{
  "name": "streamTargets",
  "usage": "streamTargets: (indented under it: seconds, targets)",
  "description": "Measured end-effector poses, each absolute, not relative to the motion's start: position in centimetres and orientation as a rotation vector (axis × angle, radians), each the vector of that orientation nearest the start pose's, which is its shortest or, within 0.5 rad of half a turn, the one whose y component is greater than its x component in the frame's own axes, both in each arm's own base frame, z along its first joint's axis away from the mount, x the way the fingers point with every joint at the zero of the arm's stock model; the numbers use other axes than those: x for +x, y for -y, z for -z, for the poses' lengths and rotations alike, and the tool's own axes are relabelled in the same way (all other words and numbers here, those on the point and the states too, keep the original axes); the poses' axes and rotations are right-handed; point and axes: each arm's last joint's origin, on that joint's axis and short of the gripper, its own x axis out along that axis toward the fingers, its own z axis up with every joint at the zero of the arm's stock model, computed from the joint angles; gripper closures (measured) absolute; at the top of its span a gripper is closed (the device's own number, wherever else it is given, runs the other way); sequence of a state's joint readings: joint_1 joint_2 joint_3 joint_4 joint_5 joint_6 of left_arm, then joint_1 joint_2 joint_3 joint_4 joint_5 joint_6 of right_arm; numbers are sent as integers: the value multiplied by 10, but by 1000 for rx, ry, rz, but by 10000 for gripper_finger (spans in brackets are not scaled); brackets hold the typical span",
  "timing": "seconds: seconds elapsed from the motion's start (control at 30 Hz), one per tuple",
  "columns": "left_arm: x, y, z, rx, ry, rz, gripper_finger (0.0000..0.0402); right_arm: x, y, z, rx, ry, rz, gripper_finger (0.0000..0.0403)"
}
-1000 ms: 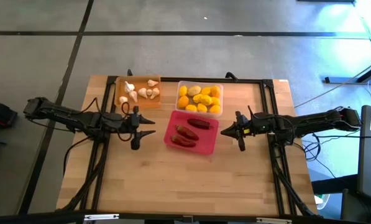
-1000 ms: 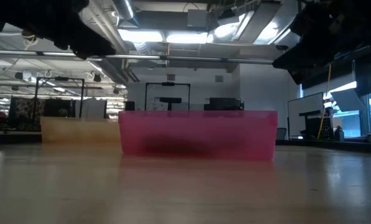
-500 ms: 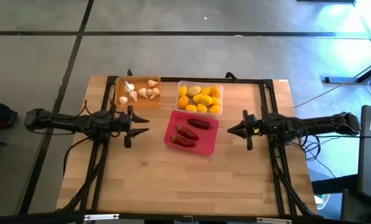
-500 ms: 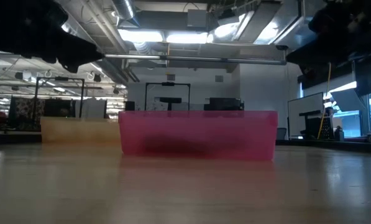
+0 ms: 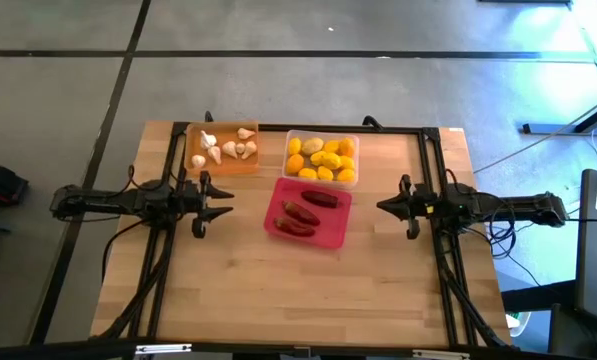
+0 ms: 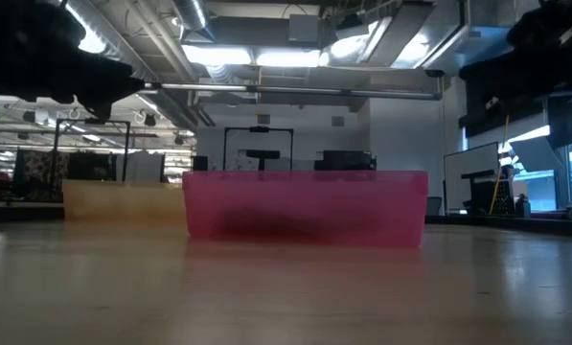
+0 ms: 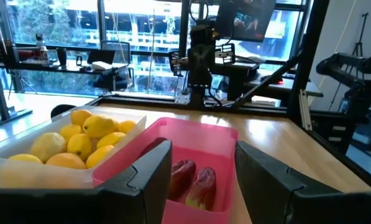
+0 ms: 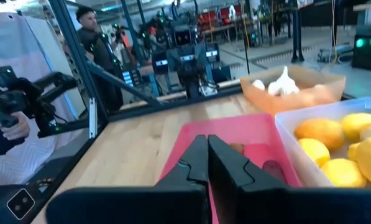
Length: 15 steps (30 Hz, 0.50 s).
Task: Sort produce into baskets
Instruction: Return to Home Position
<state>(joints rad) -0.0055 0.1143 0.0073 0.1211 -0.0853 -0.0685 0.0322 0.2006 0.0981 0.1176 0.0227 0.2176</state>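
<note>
**Holding and placement.** The left gripper (image 5: 223, 209) hangs over the table's left part, level with the pink tray (image 5: 330, 228) and well apart from it. In its wrist view the fingers (image 7: 149, 177) stand wide apart with nothing between them. The right gripper (image 5: 383, 207) faces it from the other side of the pink tray. Its fingers (image 8: 197, 168) are pressed together, and it holds nothing.

Each kind of produce has its own tray:
- The garlic bulbs (image 5: 223, 149) lie in the orange tray (image 5: 221, 172).
- The lemons (image 5: 321, 160) fill the clear tray (image 5: 289, 140).
- The chili peppers (image 5: 300, 215) rest in the pink tray.

No loose piece shows on the wooden table (image 5: 308, 290). The sorting is therefore judged complete, and the empty, side-held arms fit a move to rest.

**Edges and clearance.** The orange and clear trays sit side by side near the far edge. The pink tray lies just in front of the clear one; whether they touch cannot be told. The near half of the table is bare. Both grippers have free room outward, away from the trays. A person (image 8: 97, 46) stands beyond the table.
</note>
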Motion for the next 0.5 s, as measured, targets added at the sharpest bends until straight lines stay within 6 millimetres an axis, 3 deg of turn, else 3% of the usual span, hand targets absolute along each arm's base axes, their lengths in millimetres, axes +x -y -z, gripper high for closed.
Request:
streamTargets:
  seconds: [0.5]
  targets:
    - [97,-1,-168,-80,26,-63,231,97,-3,-173,205,63,-31,393]
